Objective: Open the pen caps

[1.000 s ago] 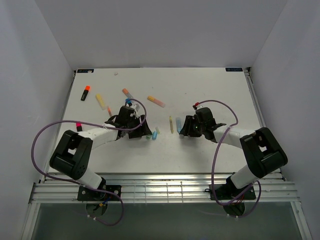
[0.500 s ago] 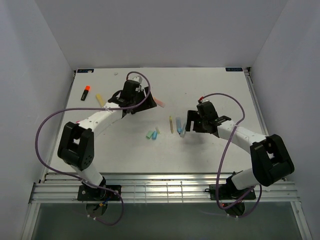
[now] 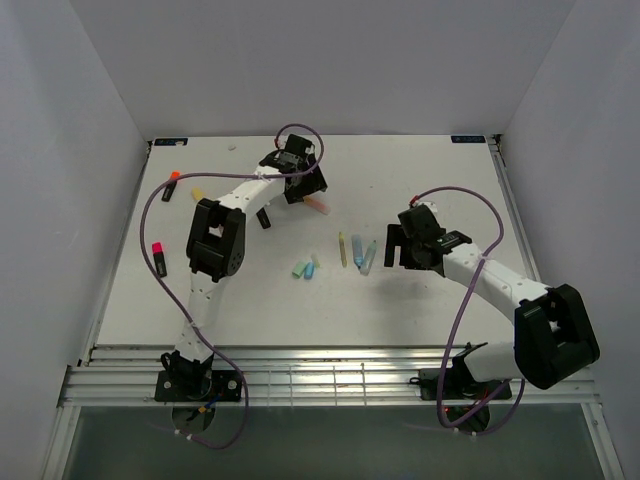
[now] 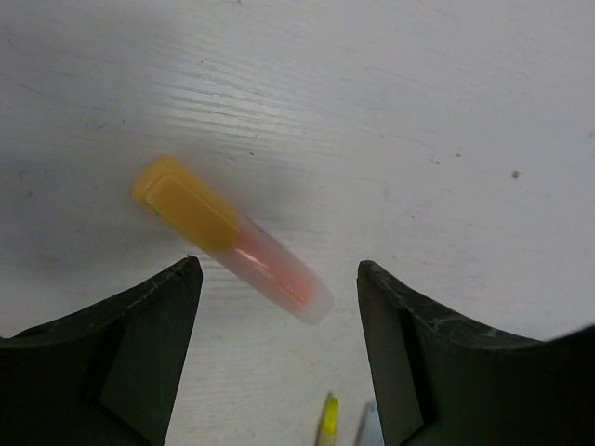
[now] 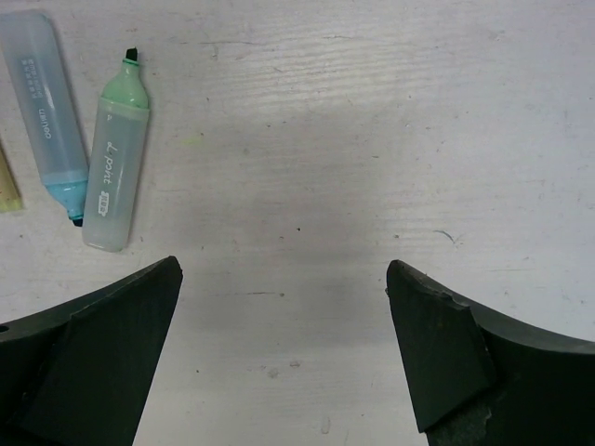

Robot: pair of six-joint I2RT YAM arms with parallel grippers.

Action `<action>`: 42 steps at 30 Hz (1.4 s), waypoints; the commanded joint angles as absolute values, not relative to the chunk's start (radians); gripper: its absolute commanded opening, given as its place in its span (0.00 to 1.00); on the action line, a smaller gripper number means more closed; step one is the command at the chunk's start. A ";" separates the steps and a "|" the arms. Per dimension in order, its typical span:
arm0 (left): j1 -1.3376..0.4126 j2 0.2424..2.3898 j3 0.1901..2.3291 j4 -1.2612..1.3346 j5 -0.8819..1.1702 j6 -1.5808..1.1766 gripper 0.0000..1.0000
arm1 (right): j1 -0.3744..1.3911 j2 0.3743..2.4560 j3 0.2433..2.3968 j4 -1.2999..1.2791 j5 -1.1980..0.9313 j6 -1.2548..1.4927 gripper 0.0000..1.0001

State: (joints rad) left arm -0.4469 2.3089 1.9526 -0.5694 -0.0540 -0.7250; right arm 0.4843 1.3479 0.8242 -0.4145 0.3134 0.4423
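Observation:
A pen with a pink body (image 4: 276, 275) and an orange-yellow cap (image 4: 186, 202) lies on the white table at the back centre. My left gripper (image 4: 276, 269) hovers open over it, and the pen's uncapped end lies between the fingertips. From above, the left gripper (image 3: 308, 192) sits just behind that pen (image 3: 318, 205). My right gripper (image 5: 284, 268) is open over bare table. To its left lie an uncapped green pen (image 5: 116, 167) and an uncapped blue pen (image 5: 46, 111). From above, the right gripper (image 3: 389, 248) stands just right of them. Three loose pen caps, green (image 3: 299, 269), blue and pale yellow, lie mid-table.
A thin yellow pen (image 3: 341, 248) lies left of the blue one. At the far left are a black pen with an orange end (image 3: 171, 184), a yellow pen (image 3: 197, 192) and a black pen with a pink end (image 3: 157, 254). White walls enclose the table.
The left arm swung from mid-table to the back, over the orange-capped pen. The right gripper opened wide and drew back to the right, leaving the green pen beside the blue one.

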 commanded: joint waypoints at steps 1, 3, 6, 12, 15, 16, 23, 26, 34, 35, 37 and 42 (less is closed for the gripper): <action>-0.439 2.330 2.034 -0.653 -0.116 -0.762 0.78 | 0.482 1.321 0.839 -0.426 0.365 0.434 0.96; -0.440 2.367 2.052 -0.657 -0.124 -0.765 0.78 | 0.482 1.310 0.824 -0.405 0.357 0.434 0.96; -0.440 2.393 2.065 -0.660 -0.146 -0.773 0.77 | 0.482 1.304 0.810 -0.379 0.342 0.434 0.96; -0.440 2.433 2.095 -0.663 -0.176 -0.761 0.76 | 0.483 1.307 0.802 -0.361 0.333 0.436 0.97; -0.442 2.474 2.146 -0.702 -0.179 -0.716 0.72 | 0.482 1.295 0.795 -0.359 0.342 0.434 0.97; -0.443 2.483 2.149 -0.710 -0.187 -0.707 0.71 | 0.482 1.290 0.790 -0.357 0.345 0.434 0.97; -0.472 2.491 2.125 -0.735 -0.273 -0.598 0.64 | 0.482 1.259 0.773 -0.338 0.347 0.433 0.97; -0.483 2.488 2.092 -0.735 -0.304 -0.551 0.58 | 0.482 1.253 0.765 -0.333 0.344 0.433 0.97; -0.497 2.476 2.000 -0.712 -0.310 -0.498 0.33 | 0.482 1.239 0.770 -0.341 0.330 0.431 0.97; -0.497 2.471 1.984 -0.695 -0.310 -0.497 0.30 | 0.482 1.238 0.772 -0.342 0.330 0.431 0.98; -0.497 2.445 1.967 -0.675 -0.308 -0.497 0.21 | 0.482 1.235 0.769 -0.348 0.327 0.433 0.98; -0.497 2.347 1.915 -0.631 -0.285 -0.506 0.00 | 0.483 1.213 0.769 -0.338 0.263 0.442 0.98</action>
